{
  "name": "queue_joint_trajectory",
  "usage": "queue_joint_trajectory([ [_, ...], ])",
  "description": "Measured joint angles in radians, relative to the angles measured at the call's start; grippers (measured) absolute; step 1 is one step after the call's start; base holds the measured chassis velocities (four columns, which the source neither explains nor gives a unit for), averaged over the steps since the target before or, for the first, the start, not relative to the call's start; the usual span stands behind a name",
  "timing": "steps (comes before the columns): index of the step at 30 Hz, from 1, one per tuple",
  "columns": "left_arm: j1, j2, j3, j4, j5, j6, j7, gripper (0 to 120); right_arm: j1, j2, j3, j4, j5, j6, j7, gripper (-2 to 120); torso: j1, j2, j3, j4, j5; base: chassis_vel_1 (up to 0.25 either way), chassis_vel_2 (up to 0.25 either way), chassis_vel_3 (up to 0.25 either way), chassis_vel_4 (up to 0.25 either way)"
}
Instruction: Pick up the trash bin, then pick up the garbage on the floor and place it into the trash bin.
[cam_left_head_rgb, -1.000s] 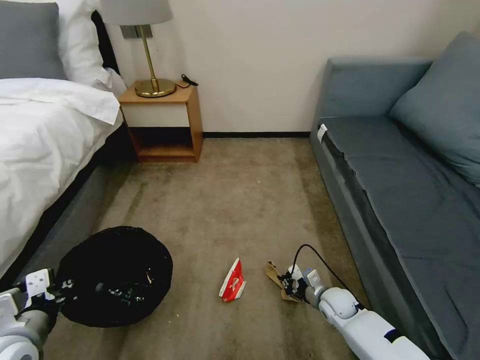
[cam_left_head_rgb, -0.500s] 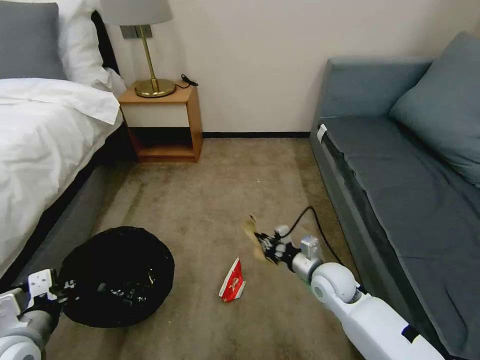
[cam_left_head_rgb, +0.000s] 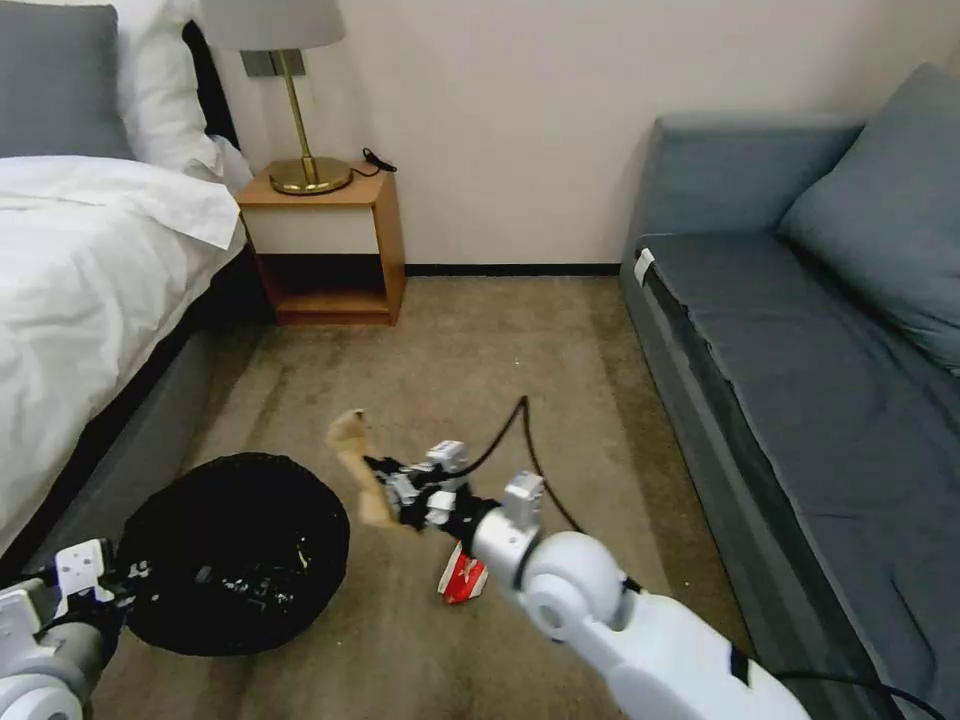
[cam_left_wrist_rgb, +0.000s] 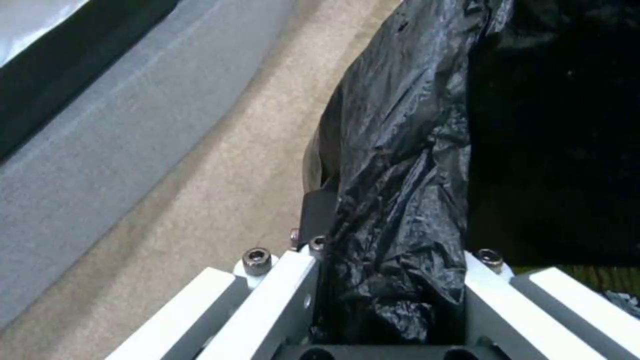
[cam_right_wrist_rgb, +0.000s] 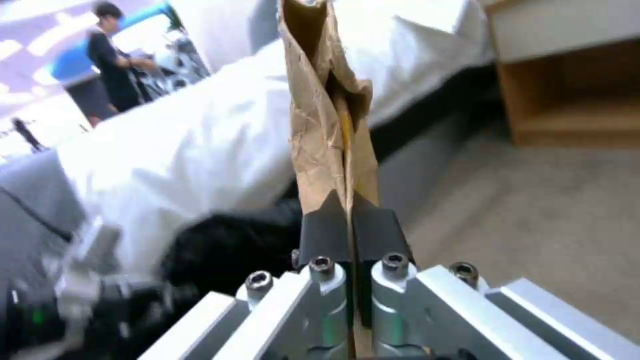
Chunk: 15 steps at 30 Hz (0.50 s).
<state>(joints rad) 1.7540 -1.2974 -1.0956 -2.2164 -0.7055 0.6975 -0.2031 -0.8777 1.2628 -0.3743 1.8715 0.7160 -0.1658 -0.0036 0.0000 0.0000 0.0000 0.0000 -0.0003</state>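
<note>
The trash bin (cam_left_head_rgb: 235, 550), lined with a crinkly black bag, sits low at the front left. My left gripper (cam_left_head_rgb: 110, 585) is shut on its near rim, and the left wrist view shows the bag (cam_left_wrist_rgb: 400, 165) pinched in that gripper (cam_left_wrist_rgb: 387, 235). My right gripper (cam_left_head_rgb: 385, 490) is shut on the crumpled tan paper (cam_left_head_rgb: 355, 460), one piece of the garbage. It holds the paper above the carpet just right of the bin's edge. In the right wrist view the paper (cam_right_wrist_rgb: 327, 115) stands up from the closed right gripper (cam_right_wrist_rgb: 350, 225). A red-white packet (cam_left_head_rgb: 462, 578) lies on the floor, partly behind my right arm.
A white bed (cam_left_head_rgb: 80, 300) runs along the left and a grey-blue sofa (cam_left_head_rgb: 820, 380) along the right. A wooden nightstand (cam_left_head_rgb: 330, 240) with a brass lamp stands by the far wall. Open carpet (cam_left_head_rgb: 480, 370) lies between them.
My right gripper has lifted the tan paper off the floor and carried it left, up to the bin's right edge. The left gripper and the bin have stayed put.
</note>
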Motion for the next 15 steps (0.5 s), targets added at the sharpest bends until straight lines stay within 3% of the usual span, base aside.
queue_joint_trajectory([
  [6, 0.001, -0.008, 0.013, -0.012, 0.006, 0.002, -0.001, 3, 0.084, 0.114, -0.108, -0.093, 0.015, 0.066, -0.002, 0, 0.0, 0.0, 0.0, 0.0002, 0.0, 0.0, 0.0, 0.0, 0.0],
  [15, -0.004, -0.007, 0.024, -0.027, 0.013, 0.008, -0.002, 3, 0.129, 0.17, -0.196, -0.152, -0.003, 0.069, -0.017, 0, 0.0, 0.0, 0.0, 0.0001, 0.0001, 0.0, 0.0, 0.0, 0.0],
])
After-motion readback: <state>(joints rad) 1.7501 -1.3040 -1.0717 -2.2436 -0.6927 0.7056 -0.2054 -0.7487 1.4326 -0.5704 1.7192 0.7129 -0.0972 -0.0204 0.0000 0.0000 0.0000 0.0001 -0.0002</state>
